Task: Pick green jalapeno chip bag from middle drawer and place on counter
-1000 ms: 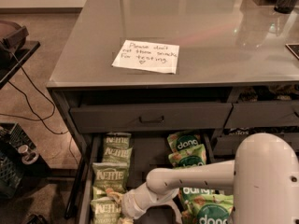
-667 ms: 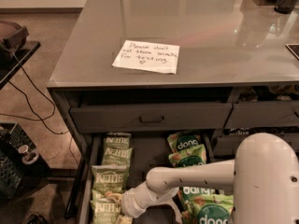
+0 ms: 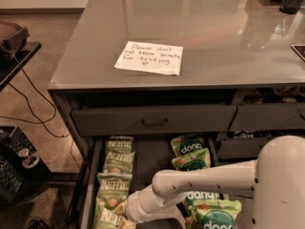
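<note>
Camera view: hand (image 3: 125,214) at green jalapeno chip bag (image 3: 108,200) lying lengthwise along middle drawer (image 3: 150,163); grip untellable.

At 7 o'clock, the gripper (image 3: 124,215) sits low in the middle drawer (image 3: 150,161), its outline indistinct against the nearest green jalapeno chip bag (image 3: 106,208), which the bottom edge cuts off. The arm (image 3: 205,180) hides part of the dang bags (image 3: 191,148). The counter (image 3: 214,42) runs off at 3 o'clock.

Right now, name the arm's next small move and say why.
Probably settle the gripper onto the nearest green jalapeno chip bag and grip it: the gripper sits low at that bag in the middle drawer, and no bag is on the counter yet.
</note>
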Controlling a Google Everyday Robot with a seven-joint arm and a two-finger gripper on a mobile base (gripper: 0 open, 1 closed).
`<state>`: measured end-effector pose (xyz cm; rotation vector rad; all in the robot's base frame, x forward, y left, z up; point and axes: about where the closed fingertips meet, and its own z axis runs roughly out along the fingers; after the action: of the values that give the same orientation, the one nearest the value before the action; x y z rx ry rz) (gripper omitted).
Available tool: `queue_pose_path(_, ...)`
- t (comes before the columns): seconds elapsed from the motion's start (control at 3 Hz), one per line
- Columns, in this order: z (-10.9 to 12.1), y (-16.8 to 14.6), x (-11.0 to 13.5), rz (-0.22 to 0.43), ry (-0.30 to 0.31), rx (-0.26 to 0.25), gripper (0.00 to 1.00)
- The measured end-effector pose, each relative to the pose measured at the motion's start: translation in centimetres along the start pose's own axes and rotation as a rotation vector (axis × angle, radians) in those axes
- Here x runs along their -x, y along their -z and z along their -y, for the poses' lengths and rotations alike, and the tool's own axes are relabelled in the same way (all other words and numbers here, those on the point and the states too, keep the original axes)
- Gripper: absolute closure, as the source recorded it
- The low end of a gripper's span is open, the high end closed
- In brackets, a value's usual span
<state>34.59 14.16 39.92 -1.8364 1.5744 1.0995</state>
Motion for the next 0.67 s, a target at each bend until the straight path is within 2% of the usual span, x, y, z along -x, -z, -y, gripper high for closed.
queue_pose_path(0.33, 0.2, 4.3, 2.9, -0.034, -0.035, -0.067, 1.0)
queue_pose_path(0.67, 0.8, 9.2, 6.1, -0.062, -0.048, -0.126, 1.0)
